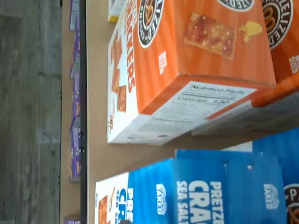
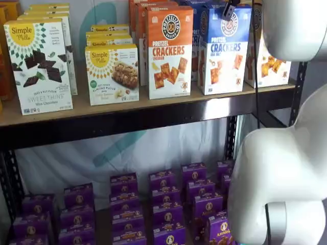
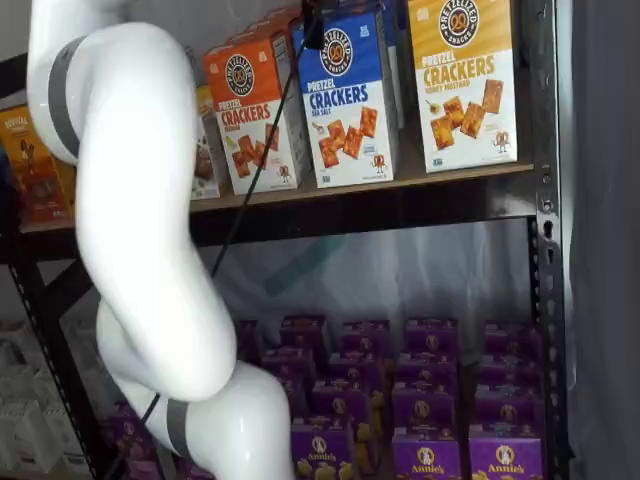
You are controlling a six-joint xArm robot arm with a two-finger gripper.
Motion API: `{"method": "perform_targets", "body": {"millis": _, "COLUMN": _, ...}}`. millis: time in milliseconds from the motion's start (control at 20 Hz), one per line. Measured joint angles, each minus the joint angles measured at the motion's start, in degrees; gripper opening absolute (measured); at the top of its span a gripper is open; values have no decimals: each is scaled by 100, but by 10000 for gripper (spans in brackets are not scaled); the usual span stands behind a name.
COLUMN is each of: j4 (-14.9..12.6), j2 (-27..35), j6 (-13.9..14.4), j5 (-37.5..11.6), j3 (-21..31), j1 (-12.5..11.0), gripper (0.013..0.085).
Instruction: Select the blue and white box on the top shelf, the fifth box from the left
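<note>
The blue and white box (image 2: 222,51) stands upright on the top shelf (image 2: 127,109), between an orange-topped and a yellow-topped Pretzel Crackers box. It shows in both shelf views (image 3: 350,100). The wrist view, turned on its side, shows its blue top and front (image 1: 205,196) close up. My gripper (image 2: 230,9) shows only as black fingers with a cable at the box's top front edge, also in a shelf view (image 3: 313,28). No gap between the fingers shows, and I cannot tell whether they touch the box.
The orange-topped box (image 2: 169,51) stands close beside the blue one, the yellow-topped box (image 3: 465,80) on its other side. Simple Mills boxes (image 2: 113,74) fill the shelf further left. Purple boxes (image 3: 420,400) lie on the lower shelf. My white arm (image 3: 140,200) stands before the shelves.
</note>
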Motion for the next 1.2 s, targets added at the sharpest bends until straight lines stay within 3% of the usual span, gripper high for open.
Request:
{"method": "perform_targets", "body": {"millis": 250, "j4": -98, "j2": 76, "j6": -60, "j5": -30, "j3": 13, "j1": 4, "gripper": 850}}
{"method": "perform_targets", "body": {"millis": 800, "j4": -581, "j2": -25, "j6": -88, "j5": 115, "j3": 215, "j1": 164, "gripper": 850}}
{"method": "perform_targets", "body": {"millis": 1200, "j4": -574, "j2": -165, "j6": -75, "j5": 43, "j3": 459, "j1": 195, "gripper": 850}}
